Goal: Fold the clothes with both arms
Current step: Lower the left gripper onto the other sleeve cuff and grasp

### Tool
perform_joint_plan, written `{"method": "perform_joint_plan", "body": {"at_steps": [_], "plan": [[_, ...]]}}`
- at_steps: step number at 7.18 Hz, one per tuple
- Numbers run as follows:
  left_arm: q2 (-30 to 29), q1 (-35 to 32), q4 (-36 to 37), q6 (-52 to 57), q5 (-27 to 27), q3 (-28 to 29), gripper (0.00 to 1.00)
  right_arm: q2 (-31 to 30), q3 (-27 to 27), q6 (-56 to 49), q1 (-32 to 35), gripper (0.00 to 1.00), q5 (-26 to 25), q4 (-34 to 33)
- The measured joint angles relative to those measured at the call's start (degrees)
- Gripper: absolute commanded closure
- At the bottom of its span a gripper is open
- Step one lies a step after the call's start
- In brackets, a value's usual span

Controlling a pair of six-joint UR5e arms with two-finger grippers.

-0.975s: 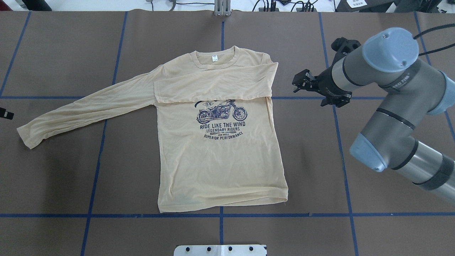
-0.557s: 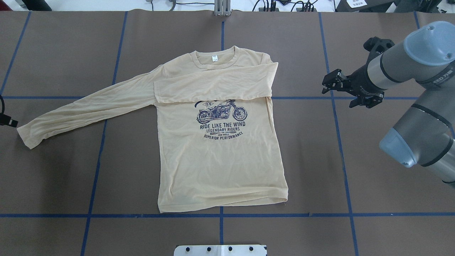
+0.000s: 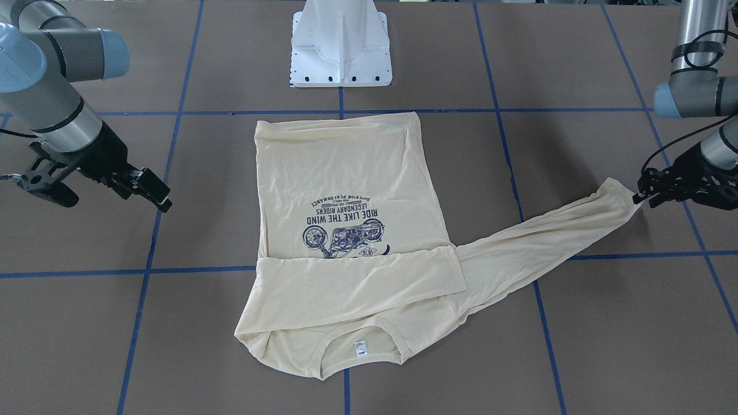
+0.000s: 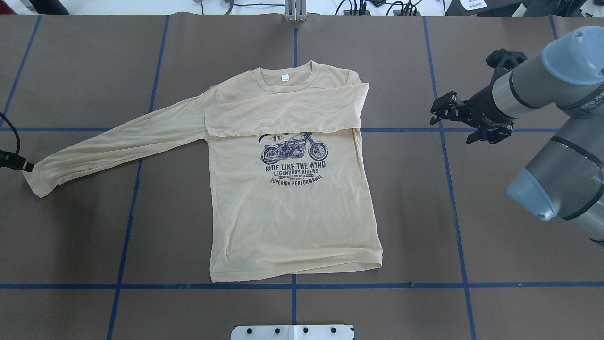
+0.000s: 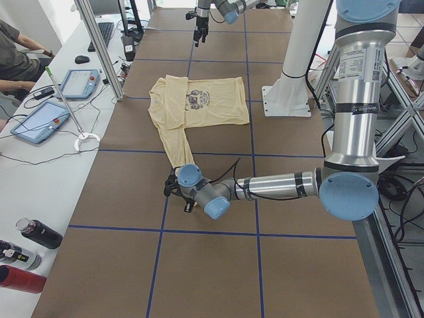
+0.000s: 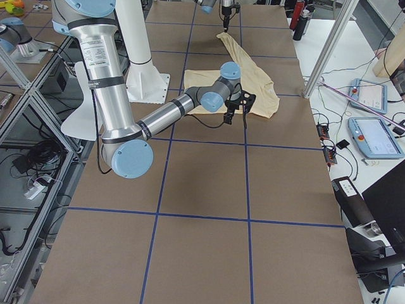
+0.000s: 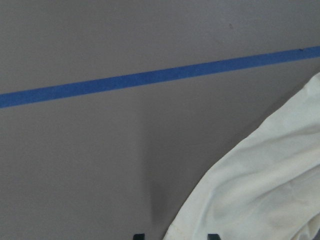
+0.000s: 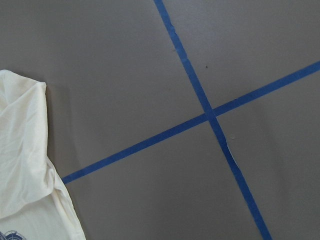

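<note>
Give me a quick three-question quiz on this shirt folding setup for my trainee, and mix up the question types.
1. True or false: the right gripper is shut on the shirt.
2. The left gripper is at which part of the shirt? A) the hem B) the cuff of the outstretched sleeve C) the collar
3. How many sleeves lie folded across the chest?

Key: 1. False; it is open and off to the side of the cloth. 2. B. 3. One, the folded sleeve.
</note>
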Motion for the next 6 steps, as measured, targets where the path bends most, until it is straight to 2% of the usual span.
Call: {"method": "perform_joint_plan", "body": {"at_steps": [2, 3, 4, 6], "plan": [[-0.2, 0.1, -0.1, -0.1, -0.1, 0.9, 0.55, 0.2, 0.0, 0.0, 0.0, 0.02, 0.0, 0.0], [-0.3, 0.2, -0.1, -0.1, -0.1, 1.2, 0.8, 0.3, 0.1, 0.0, 0.0, 0.02, 0.0, 0.0], [-0.3, 0.2, -0.1, -0.1, -0.1, 1.4, 1.0, 0.3, 0.1, 0.0, 0.0, 0.02, -0.1, -0.1], [-0.3, 0.2, -0.2, -0.1, -0.1, 1.4, 1.0, 0.4, 0.2, 0.0, 0.0, 0.02, -0.1, -0.1]]}}
